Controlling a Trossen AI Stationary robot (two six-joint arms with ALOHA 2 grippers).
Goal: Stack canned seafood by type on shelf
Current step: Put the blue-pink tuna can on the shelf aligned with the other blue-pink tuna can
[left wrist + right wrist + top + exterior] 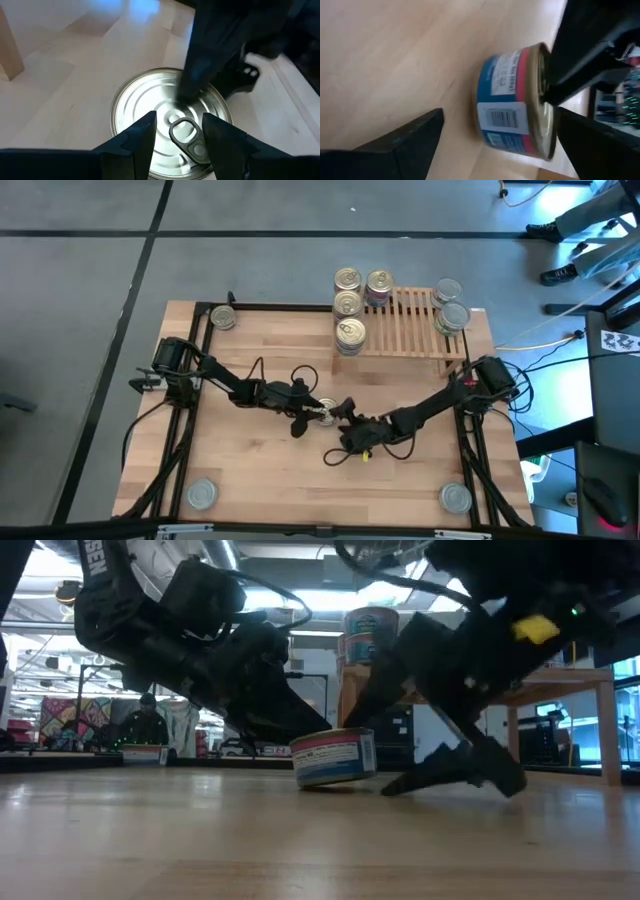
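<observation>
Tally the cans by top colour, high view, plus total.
Visible tops only; stacks may hide more.
gold-top cans: 4
silver-grey-top cans: 5
centre can, top colour unclear: 1
Total: 10

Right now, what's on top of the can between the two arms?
A dark finger of the left end effector hangs over the can, hiding part of its pull-tab lid. Contact is unclear.
</observation>
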